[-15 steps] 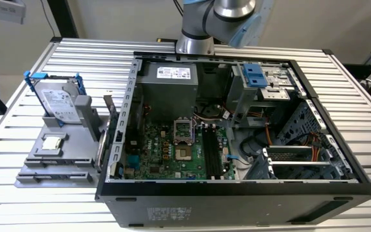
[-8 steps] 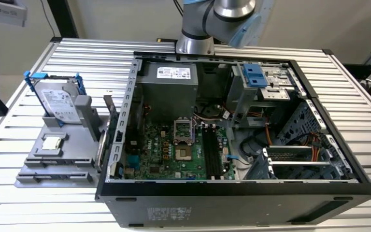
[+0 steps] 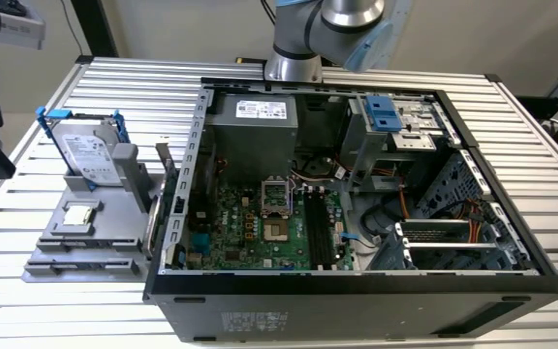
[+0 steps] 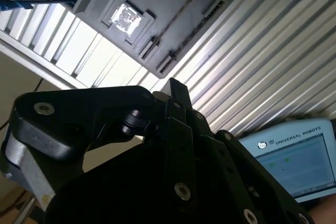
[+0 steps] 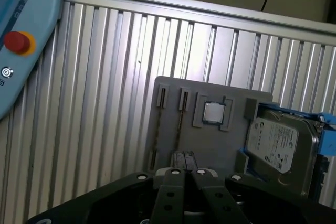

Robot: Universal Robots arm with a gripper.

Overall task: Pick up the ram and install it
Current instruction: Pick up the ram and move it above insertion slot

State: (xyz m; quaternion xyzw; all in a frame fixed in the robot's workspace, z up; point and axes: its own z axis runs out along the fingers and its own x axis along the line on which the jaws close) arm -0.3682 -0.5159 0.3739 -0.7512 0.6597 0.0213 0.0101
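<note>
Gripper (image 5: 184, 157) tips are sitting pressed together, clamping nothing, hovering over the gray tray (image 5: 210, 145). Ram (image 5: 180, 124) is standing on edge in a tray slot, just beside the processor chip (image 5: 213, 113), with the hard drive (image 5: 281, 148) sitting beyond that. In the exterior view, the tray is lying at the 9 o'clock of the open case (image 3: 357, 309).

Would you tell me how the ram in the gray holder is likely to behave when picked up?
The ram looks thin and flat, so it is probably light and fairly stiff, yet fragile if bent. It seems to stand on edge in the gray holder, so it may tilt if nudged sideways.
</note>
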